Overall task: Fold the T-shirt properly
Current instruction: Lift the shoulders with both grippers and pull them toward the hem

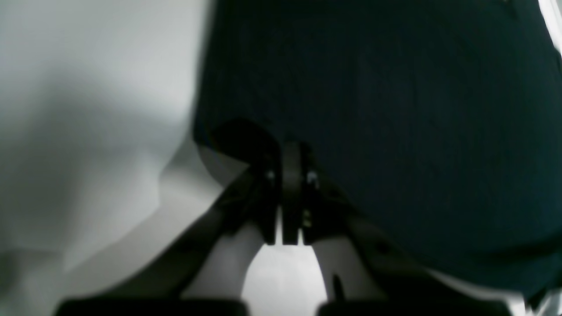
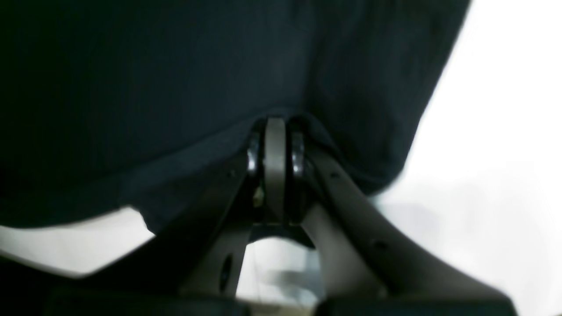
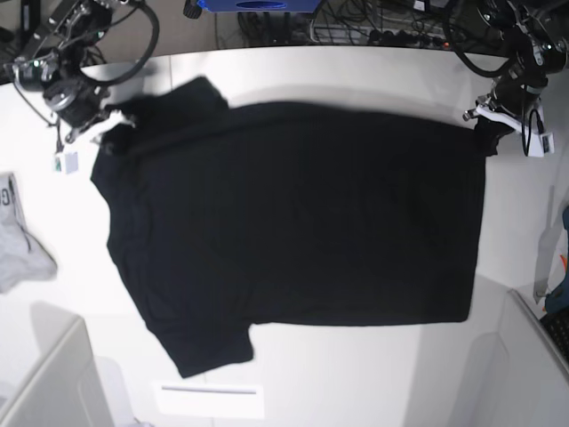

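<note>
My left tool (image 1: 291, 175) and right tool (image 2: 275, 149) each pinch an edge of the T-shirt (image 3: 302, 213), spread across the desk (image 3: 373, 374) from nine to three o'clock; uneven pulling could slip a corner free.

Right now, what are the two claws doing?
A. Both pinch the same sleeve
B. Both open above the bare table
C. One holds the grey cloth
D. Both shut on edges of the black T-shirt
D: each wrist view shows a closed claw, left claw and right claw, with the black T-shirt fabric pinched at its tip.
</note>
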Motion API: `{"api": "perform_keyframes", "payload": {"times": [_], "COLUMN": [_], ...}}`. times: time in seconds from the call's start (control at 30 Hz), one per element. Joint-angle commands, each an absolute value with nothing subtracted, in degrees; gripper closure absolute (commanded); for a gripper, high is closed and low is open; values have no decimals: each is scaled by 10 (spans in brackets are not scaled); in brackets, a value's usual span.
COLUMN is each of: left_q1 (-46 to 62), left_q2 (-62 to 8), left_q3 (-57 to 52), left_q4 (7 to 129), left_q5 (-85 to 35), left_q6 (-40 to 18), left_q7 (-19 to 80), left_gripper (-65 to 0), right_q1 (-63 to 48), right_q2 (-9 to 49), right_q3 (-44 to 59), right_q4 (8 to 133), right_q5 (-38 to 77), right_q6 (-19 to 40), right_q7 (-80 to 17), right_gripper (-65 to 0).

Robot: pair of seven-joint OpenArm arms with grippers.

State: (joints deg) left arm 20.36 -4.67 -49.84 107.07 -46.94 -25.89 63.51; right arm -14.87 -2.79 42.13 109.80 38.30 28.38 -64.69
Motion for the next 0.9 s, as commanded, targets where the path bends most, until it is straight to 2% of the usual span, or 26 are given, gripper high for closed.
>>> {"api": "perform_keyframes", "payload": {"times": [0.0, 0.13, 0.3, 0.6, 0.87], "left_q1": [191, 161, 120, 46, -15], "left_q2": [-53, -53, -58, -59, -58], "left_q3": [-504, -502, -501, -499, -428], "left_q4": [1079, 1071, 1018, 969, 953], "left_q5": [-480, -477, -477, -443, -370], "left_q6": [-260, -258, -214, -211, -212], "left_q7": [628, 645, 645, 646, 643], "left_gripper": [0, 0, 0, 0, 0], "right_q1": [-135, -85, -29, 70, 100], "right_q2": [-14, 6, 26, 50, 68], "right_q3": [422, 397, 379, 374, 307], "right_q4": [1105, 1058, 984, 887, 822], "right_q5": [390, 390, 390, 390, 390], "right_q6": [276, 262, 236, 211, 185], "right_q7": [-635, -644, -638, -638, -582], "right_gripper": [0, 0, 0, 0, 0]}}
